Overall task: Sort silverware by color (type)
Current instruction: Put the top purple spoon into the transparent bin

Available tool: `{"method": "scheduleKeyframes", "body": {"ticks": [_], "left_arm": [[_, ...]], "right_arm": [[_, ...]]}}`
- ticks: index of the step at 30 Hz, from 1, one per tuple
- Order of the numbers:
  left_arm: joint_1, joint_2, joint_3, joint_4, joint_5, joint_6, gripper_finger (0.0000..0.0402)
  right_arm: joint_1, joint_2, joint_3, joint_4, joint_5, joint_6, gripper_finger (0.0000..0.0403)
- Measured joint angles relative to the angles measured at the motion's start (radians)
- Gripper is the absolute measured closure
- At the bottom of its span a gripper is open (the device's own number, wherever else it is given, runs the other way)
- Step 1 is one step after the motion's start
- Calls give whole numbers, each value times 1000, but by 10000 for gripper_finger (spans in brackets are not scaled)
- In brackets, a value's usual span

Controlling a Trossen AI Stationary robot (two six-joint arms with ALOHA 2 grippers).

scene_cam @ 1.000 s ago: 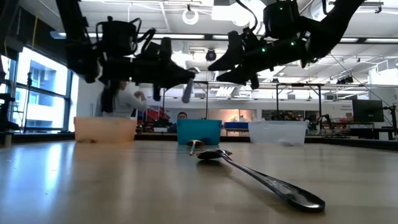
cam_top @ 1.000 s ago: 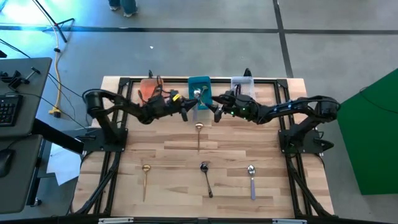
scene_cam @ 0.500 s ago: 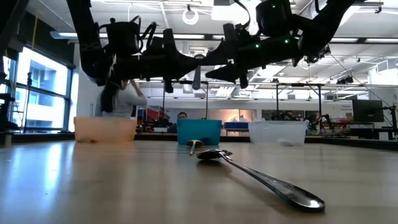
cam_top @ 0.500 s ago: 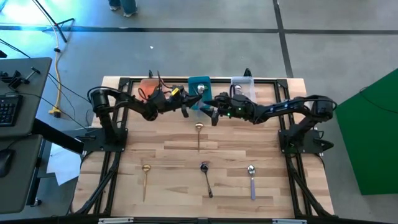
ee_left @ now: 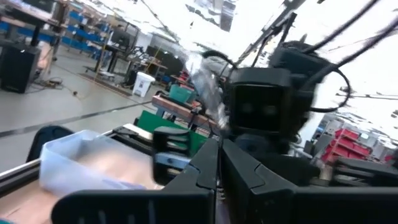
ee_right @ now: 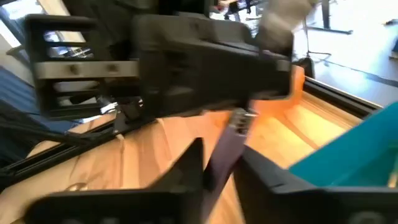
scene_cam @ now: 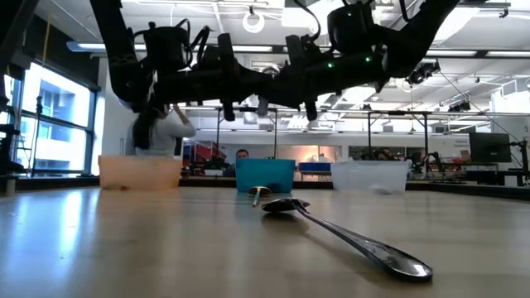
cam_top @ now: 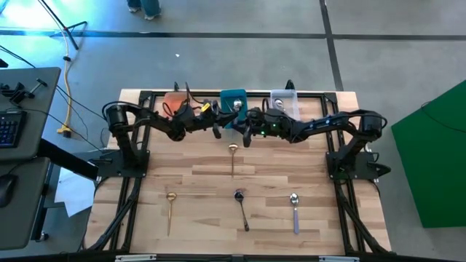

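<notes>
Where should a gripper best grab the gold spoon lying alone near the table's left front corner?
Probably mid-handle, coming straight down with fingers across the thin shaft: the gold spoon lies flat on the wooden table, bowl toward the bins, with open wood on both sides.

I see a pale, light-wood plank surface [cam_top: 196, 182]; both arms are black; three bins sit along the far edge, one orange [cam_top: 172, 100], one teal [cam_top: 233, 98], one clear [cam_top: 284, 100]; on the planks lie two gold spoons [cam_top: 233, 156] [cam_top: 170, 207], a dark one [cam_top: 241, 207], and a silver one with a lavender handle [cam_top: 295, 211].
</notes>
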Motion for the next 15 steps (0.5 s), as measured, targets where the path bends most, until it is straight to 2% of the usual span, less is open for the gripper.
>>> {"method": "scheduleKeyframes", "body": {"ticks": [2,8,13,15], "left_arm": [[0,-2,0,4,7,6,399],[2,-2,0,-5,2,-5,385],[4,-2,0,-22,48,10,343],[5,-1,0,-40,54,23,323]], "right_arm": [[-3,0,-1,-2,7,4,381],[-5,0,-1,-2,4,4,364],[-6,-21,-1,-45,10,-9,384],[-16,-55,-1,-118,35,-7,384]]}}
